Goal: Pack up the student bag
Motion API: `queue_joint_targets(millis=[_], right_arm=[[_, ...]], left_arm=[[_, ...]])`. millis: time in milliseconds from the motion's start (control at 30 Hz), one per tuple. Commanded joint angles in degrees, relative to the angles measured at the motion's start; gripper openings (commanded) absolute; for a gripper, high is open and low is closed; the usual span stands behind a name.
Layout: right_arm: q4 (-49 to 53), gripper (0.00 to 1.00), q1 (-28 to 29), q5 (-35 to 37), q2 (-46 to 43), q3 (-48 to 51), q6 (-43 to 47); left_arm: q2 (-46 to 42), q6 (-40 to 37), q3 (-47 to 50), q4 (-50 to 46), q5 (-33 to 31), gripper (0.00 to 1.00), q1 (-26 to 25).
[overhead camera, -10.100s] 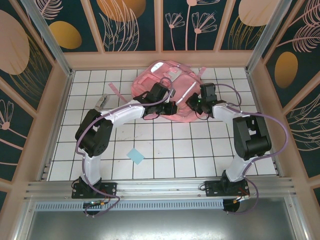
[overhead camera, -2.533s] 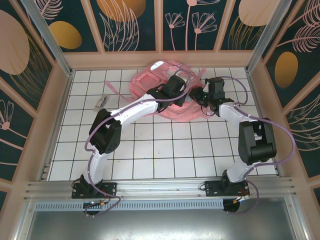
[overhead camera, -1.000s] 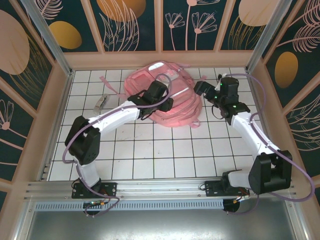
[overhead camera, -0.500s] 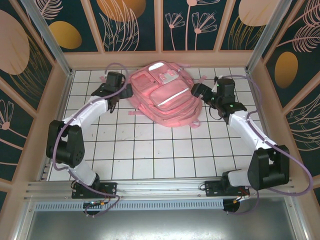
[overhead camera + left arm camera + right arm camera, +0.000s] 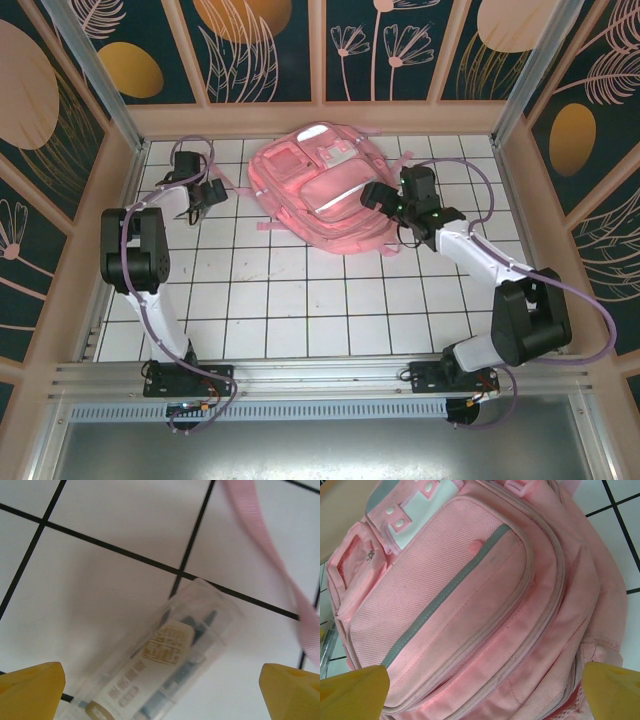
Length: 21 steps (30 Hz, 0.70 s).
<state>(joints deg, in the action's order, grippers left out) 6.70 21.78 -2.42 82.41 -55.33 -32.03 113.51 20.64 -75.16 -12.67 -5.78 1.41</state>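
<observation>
The student bag (image 5: 318, 190), a large pink backpack with grey strips and zips, lies face up at the back middle of the tiled floor. Its front pocket and zips (image 5: 470, 605) lie right under my right gripper (image 5: 482, 695), which is open with its yellow fingertips (image 5: 352, 692) wide apart over the fabric. From above, the right gripper (image 5: 376, 196) sits at the bag's right edge. My left gripper (image 5: 208, 192) is at the far left, open over a clear plastic box of pens (image 5: 165, 675) that lies on the tiles between its yellow fingertips (image 5: 30, 690).
A loose pink strap (image 5: 270, 565) of the bag runs across the tiles just right of the pen box. The wooden enclosure wall (image 5: 130, 190) stands close behind the left gripper. White tiled floor (image 5: 320, 300) stretches in front of the bag.
My left arm has swung away from the bag to the far left over the pen box, its gripper opening. The right gripper has risen over the bag's right edge.
</observation>
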Motion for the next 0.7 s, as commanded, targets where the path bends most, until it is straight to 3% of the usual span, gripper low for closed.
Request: queue_joint_targets(millis=[0,367,533,667], right_arm=[[-0.1,0.99,0.6,3.0,1.1,-1.3,-0.7],[0.4,0.99,1.2,4.0,2.1,-2.1,-0.4],[0.1,0.99,1.2,5.0,1.9,-2.2,-0.9],[-1.1,0.99,1.2,4.7,2.2,-2.0,-1.6]], left_arm=[[1.7,-2.3,-2.4,-1.1,2.2,0.99,0.3],[5.6,-4.6,-4.3,-3.6,-2.3,0.99,1.1],[3.2,-0.9,0.3,-1.0,5.7,0.99,1.0],[0.4,1.6,3.9,-0.3,8.3,0.96,0.9]])
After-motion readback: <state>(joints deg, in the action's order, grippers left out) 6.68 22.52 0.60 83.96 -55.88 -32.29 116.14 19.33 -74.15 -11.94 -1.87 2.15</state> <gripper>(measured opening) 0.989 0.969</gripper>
